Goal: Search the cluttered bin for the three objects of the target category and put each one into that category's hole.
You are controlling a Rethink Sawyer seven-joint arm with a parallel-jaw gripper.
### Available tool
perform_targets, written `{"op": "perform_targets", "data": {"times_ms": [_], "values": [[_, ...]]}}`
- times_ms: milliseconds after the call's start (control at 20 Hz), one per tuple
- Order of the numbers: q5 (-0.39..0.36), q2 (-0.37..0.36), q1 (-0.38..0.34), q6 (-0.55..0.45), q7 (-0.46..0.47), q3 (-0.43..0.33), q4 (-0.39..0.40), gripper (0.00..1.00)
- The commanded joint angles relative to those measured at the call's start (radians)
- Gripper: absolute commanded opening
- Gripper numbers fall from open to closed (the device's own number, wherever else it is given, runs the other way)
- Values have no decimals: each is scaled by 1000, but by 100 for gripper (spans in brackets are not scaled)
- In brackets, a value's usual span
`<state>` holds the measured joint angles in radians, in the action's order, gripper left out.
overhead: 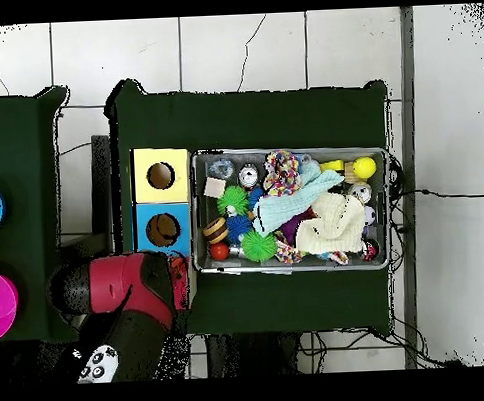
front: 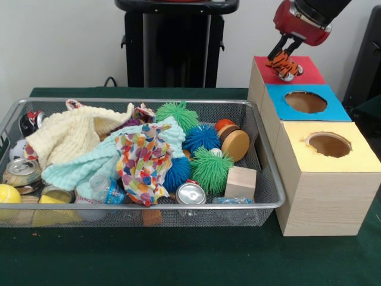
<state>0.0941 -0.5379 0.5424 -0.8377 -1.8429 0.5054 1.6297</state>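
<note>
My gripper (front: 287, 55) hangs over the red top (front: 312, 70) of the pale wooden box at the far right. It is shut on a tan-orange striped animal figure (front: 284, 67), which sits at or just above the red top and hides the hole. In the overhead view the red gripper housing covers that box, and the fingers do not show clearly there. The wire-mesh bin (front: 149, 101) lies to the left, full of clutter, and also shows in the overhead view (overhead: 284, 152). No other animal figure shows clearly in it.
The blue-topped hole (front: 305, 102) and yellow-topped hole (front: 328, 144) lie nearer the camera in the same row. The bin holds green (front: 211, 170) and blue (front: 201, 138) spiky balls, cloths (front: 143, 161), a can (front: 191, 193), a wooden block (front: 241, 182) and a yellow ball (front: 7, 196).
</note>
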Motion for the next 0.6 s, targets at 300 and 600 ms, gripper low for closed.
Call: {"op": "perform_targets", "data": {"times_ms": [300,600], "values": [[66,-25,-25,-66,-191,-127,72,0],[58,-6,-5,-95,-223,-100,59,0]]}}
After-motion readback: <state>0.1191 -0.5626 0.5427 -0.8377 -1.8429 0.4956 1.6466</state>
